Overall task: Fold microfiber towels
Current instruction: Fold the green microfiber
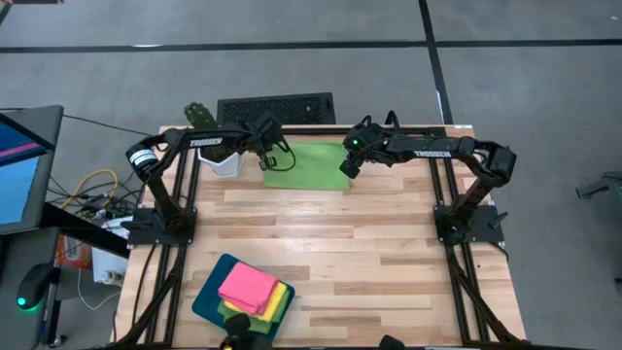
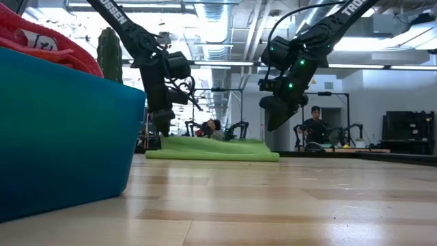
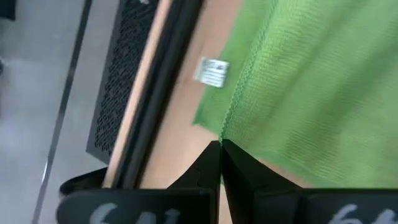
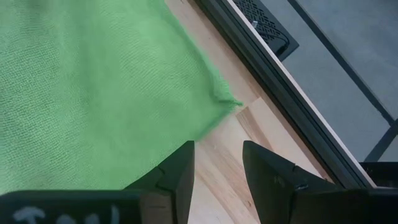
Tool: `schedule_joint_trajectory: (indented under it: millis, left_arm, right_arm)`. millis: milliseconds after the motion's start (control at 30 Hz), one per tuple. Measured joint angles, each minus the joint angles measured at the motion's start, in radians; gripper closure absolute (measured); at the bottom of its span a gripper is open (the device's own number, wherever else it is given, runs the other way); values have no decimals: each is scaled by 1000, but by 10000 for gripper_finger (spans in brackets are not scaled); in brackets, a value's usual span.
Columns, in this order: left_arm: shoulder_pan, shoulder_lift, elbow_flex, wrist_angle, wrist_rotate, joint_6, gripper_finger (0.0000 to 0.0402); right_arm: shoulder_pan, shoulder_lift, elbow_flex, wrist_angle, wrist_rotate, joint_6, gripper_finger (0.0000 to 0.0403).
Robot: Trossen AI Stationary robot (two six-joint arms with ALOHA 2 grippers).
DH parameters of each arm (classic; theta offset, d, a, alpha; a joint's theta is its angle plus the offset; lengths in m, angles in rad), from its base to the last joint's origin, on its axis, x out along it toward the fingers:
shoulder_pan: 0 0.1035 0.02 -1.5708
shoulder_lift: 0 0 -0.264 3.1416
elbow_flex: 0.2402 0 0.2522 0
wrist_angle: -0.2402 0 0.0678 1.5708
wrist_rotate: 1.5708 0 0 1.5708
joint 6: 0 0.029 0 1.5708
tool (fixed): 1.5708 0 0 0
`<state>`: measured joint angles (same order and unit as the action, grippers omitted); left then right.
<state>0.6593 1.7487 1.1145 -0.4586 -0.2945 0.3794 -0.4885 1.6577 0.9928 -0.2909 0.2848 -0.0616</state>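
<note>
Now left gripper point(image 3: 220, 148) hovering shut, empty, over left edge of green towel point(image 1: 309, 165) at table's far side; right gripper point(image 4: 217, 163) hovering open, empty, over towel's right corner.

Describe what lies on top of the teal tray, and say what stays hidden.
On the tray sits a stack of folded towels: pink on top, yellow beneath, a green edge lowest. How many lie under the pink one is covered.
</note>
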Motion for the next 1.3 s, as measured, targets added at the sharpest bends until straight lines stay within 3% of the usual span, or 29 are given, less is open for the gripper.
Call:
schedule_joint_trajectory:
  millis: [233, 400, 567, 700, 833, 1000, 1067, 1200, 1300]
  left_arm:
    - [25, 28, 0, 33, 73, 0, 399]
    - [19, 60, 1, 77, 73, 28, 372]
    - [18, 69, 1, -1, 89, 30, 310]
    - [18, 53, 0, -35, 89, 27, 246]
    - [15, -22, 0, -66, 123, 13, 190]
    - [19, -132, 0, -68, 138, 20, 149]
    - [20, -153, 1, -98, 203, 11, 143]
    - [6, -158, -19, -180, 494, -24, 153]
    - [-40, -158, -92, -166, 519, -11, 172]
  right_arm:
    - [0, 0, 0, 0, 0, 0, 243]
    - [0, 0, 0, -1, 0, 0, 243]
    - [0, 0, 0, -3, -26, 1, 243]
    - [-3, 0, 0, -1, -127, 16, 243]
    - [2, 0, 0, -9, -203, 17, 243]
    - [11, 0, 0, -22, -208, 21, 243]
    - [13, 0, 0, -22, -212, 27, 243]
    - [37, 0, 0, -30, -240, 7, 243]
    - [65, 0, 0, -49, -261, -18, 243]
